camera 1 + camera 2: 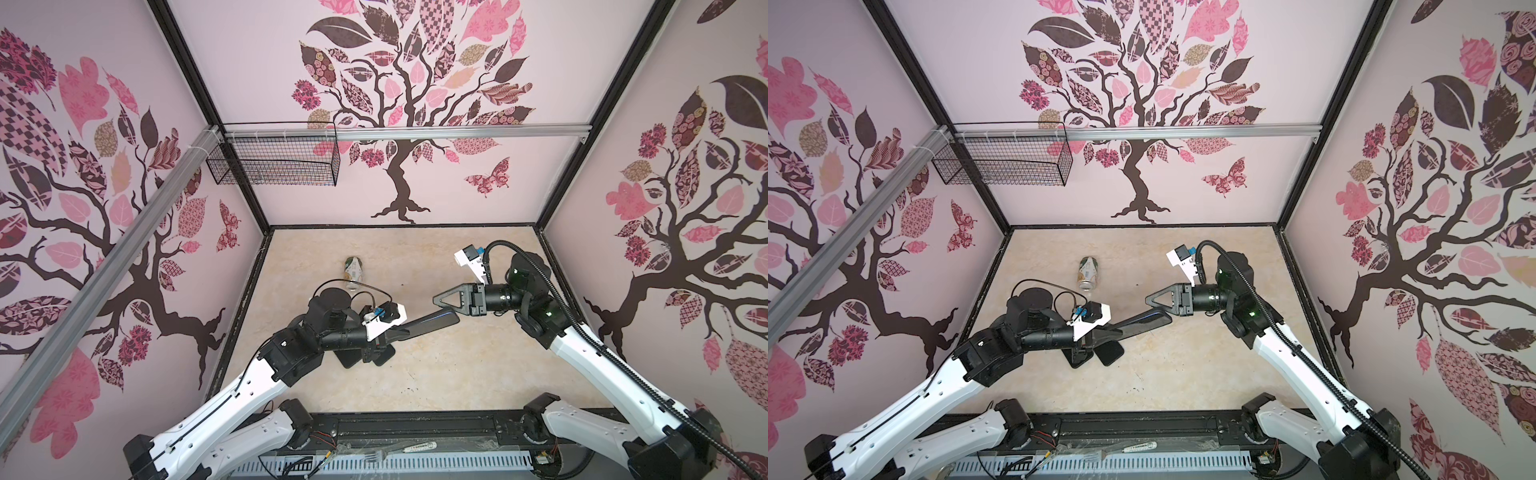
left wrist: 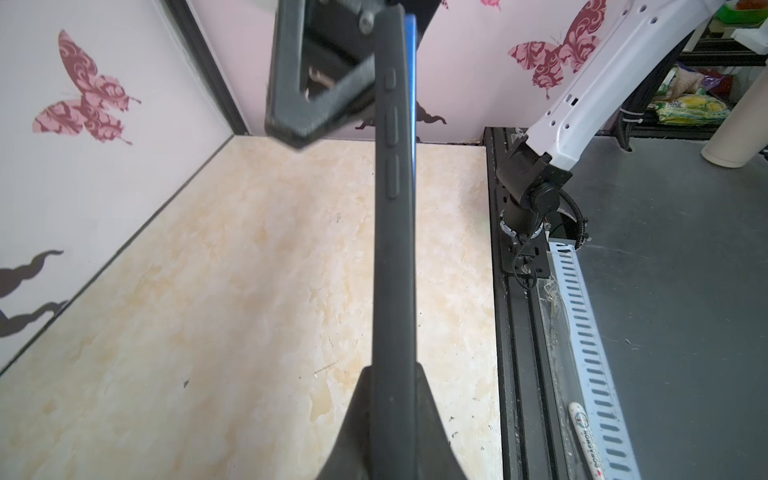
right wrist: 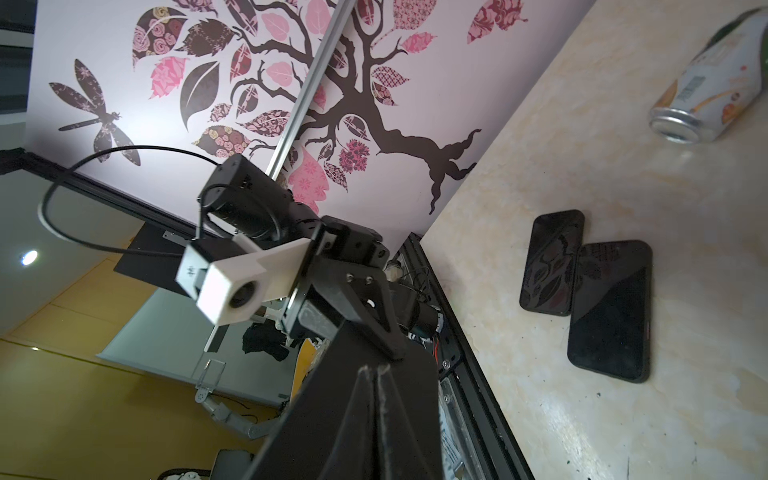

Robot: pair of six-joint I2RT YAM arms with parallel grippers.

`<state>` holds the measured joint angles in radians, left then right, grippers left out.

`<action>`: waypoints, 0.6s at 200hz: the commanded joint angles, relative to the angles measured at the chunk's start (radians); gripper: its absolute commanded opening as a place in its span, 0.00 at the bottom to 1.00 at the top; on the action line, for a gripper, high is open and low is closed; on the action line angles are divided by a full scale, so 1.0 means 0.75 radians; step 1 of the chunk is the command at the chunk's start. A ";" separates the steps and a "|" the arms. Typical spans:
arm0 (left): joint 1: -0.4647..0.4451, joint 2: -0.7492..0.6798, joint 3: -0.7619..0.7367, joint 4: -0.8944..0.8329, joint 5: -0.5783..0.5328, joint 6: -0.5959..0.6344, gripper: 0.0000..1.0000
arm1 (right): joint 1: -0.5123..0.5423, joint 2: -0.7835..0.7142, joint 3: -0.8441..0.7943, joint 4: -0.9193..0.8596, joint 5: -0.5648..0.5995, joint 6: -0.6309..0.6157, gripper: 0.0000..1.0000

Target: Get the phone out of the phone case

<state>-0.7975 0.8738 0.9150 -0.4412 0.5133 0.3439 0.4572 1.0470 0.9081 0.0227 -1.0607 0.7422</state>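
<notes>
My left gripper (image 1: 398, 332) (image 2: 388, 376) is shut on one end of the black phone case (image 1: 428, 323) (image 2: 392, 270), holding it edge-up above the table. The phone (image 2: 411, 83) shows only as a blue strip along one side of the case at its far end. My right gripper (image 1: 435, 298) (image 3: 377, 370) is shut with nothing between its fingers. It lies alongside the flat back of the case (image 3: 324, 415) at that far end, and whether it touches I cannot tell. Both top views show the two grippers meeting mid-table, with the case (image 1: 1142, 322) between them.
Two other dark phones (image 3: 552, 262) (image 3: 611, 307) lie flat on the table below the left gripper. A drink can (image 1: 354, 270) lies on its side behind them. A wire basket (image 1: 274, 162) hangs on the back wall. A fork (image 1: 376, 456) rests on the front rail.
</notes>
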 commanded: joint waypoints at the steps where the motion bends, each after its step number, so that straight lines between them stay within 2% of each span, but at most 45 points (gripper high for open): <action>1: -0.004 -0.045 0.073 0.134 0.072 0.037 0.00 | 0.008 -0.023 0.008 0.013 0.048 0.031 0.07; 17: -0.004 -0.066 0.045 0.138 0.077 0.036 0.00 | 0.007 -0.036 0.028 -0.023 0.098 0.004 0.07; 27: -0.004 -0.083 0.024 0.140 0.074 0.033 0.00 | 0.008 -0.049 0.060 -0.101 0.172 -0.050 0.10; 47: -0.004 -0.137 -0.038 0.189 0.052 -0.012 0.00 | 0.008 -0.088 0.147 -0.298 0.395 -0.226 0.22; 73: -0.006 -0.204 -0.099 0.221 -0.011 -0.063 0.00 | 0.006 -0.170 0.169 -0.350 0.600 -0.349 0.39; 96: -0.004 -0.241 -0.148 0.260 -0.040 -0.109 0.00 | 0.008 -0.265 0.133 -0.233 0.604 -0.378 0.49; 120: -0.004 -0.260 -0.226 0.428 -0.069 -0.274 0.00 | 0.005 -0.352 0.044 -0.022 0.483 -0.385 0.61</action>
<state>-0.7986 0.6987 0.8017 -0.3061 0.4915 0.2680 0.4580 0.8440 0.9852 -0.1467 -0.6666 0.5034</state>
